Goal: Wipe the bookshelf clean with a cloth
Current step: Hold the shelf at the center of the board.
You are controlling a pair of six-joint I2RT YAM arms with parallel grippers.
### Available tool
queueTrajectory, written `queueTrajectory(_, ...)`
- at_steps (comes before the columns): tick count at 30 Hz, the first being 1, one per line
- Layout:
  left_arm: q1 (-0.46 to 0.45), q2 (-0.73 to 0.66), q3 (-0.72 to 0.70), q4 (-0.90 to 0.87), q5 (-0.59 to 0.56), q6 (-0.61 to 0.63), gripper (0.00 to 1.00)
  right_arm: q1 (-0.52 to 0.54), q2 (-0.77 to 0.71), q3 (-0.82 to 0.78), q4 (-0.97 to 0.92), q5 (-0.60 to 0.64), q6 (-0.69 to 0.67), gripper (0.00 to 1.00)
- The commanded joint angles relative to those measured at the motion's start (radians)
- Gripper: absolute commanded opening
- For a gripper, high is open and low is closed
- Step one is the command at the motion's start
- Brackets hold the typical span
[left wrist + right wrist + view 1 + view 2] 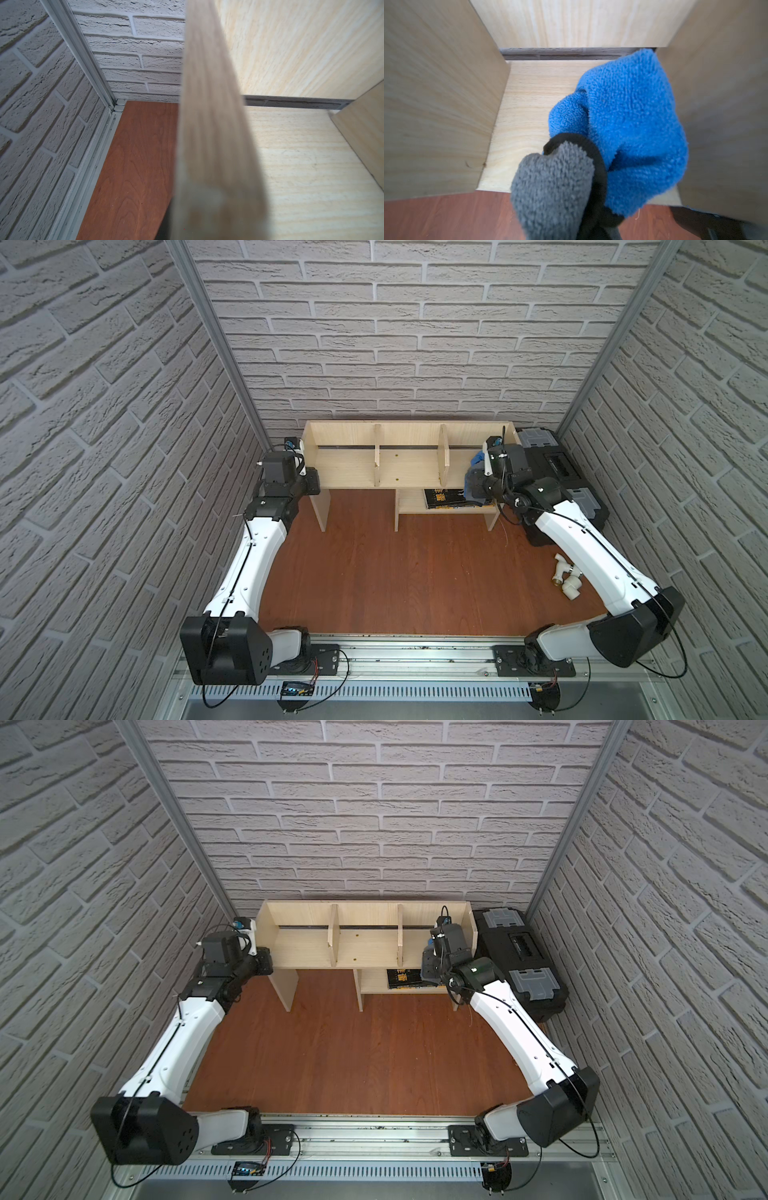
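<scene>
Pinches the left end panel of the shelf (345, 466) with the left gripper (303, 458), closed on the board's front edge, most likely to brace the unit against the push of wiping. Cannot confirm the contact itself: gives only a blurred board edge and a dark sliver beside it in the wrist view, with the jaws cut off below. Shows the left and middle compartments bare, with no telling from here whether wiped or not. Further right, holds the cloth (629, 116) in the right gripper (485, 466), clamped on a bunched end. Keeps grey face and dark trim nearest the wrist, blue face seemingly resting on the floor of the right compartment, up against its right wall; placed so, by the look of it, to sweep that corner. Buries the jaws partly under the pile. Half covers a book (442, 497) on the lower tier with wrist and cloth. Partly blocks the toolbox (557, 472) as well. Catches the pipe fittings (563, 576) in a top view only, beside the right forearm.
</scene>
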Motion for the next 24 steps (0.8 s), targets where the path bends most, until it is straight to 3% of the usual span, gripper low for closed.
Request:
queueTrajectory(1,0.006,0.005,0.018,0.054,0.045,-0.057,0.0,0.005,0.125,0.11,-0.002,-0.127,0.013,0.03)
queueTrajectory(6,0.006,-0.001,0.016,0.054,0.042,-0.051,0.0,-0.033,0.24,0.281,-0.045,-0.073,-0.003,0.03)
queueTrajectory(9,0.011,0.002,0.018,0.054,0.05,-0.054,0.0,-0.052,0.259,0.334,-0.078,0.034,-0.06,0.03)
queueTrajectory(15,0.014,0.001,0.016,0.057,0.054,-0.055,0.0,-0.081,0.165,0.22,-0.051,0.262,-0.137,0.03)
queueTrajectory(24,0.016,0.006,0.015,0.057,0.053,-0.056,0.0,-0.028,0.015,-0.046,-0.02,0.151,-0.074,0.03)
